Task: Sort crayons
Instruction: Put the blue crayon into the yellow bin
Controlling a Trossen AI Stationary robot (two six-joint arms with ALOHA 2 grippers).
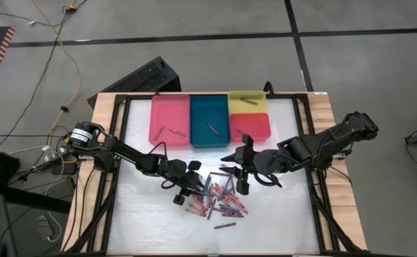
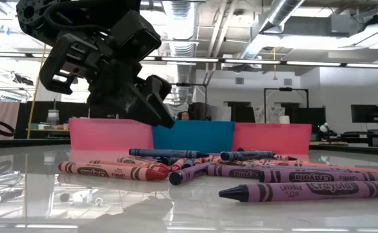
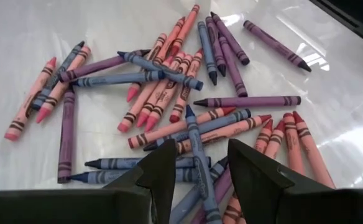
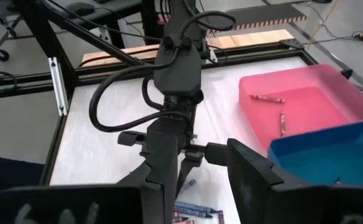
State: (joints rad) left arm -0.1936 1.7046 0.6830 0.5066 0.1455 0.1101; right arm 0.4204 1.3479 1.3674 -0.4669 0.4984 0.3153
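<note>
The room was an open workshop with a grey floor marked by dark tape lines, a yellow cable (image 1: pixel 71 50) trailing across it, and bright strip lights and ducts overhead. The tabletop (image 1: pixel 151 221) was glossy white, framed in black rails on pale wood, and it mirrored the ceiling lights. Along its far edge sat four smooth plastic trays side by side: a pink tray (image 1: pixel 169 119), a teal tray (image 1: pixel 208 121), a small yellow tray (image 1: pixel 247 102) and a red tray (image 1: pixel 250 127) just in front of the yellow one, with a few stray sticks lying in the pink, teal and yellow ones. The crayons (image 1: pixel 218 200) lay in a loose, crisscrossed heap near the middle of the tabletop, thin paper-wrapped sticks in red, pink, purple and blue. The left pincer (image 3: pixel 198 168) hung low at the heap's left edge, its two dark fingers partly apart and straddling a blue stick without pinching anything. The right pincer (image 4: pixel 197 167) hovered over the heap's right side, fingers likewise parted and empty, facing the left arm with the pink tray beyond.
</note>
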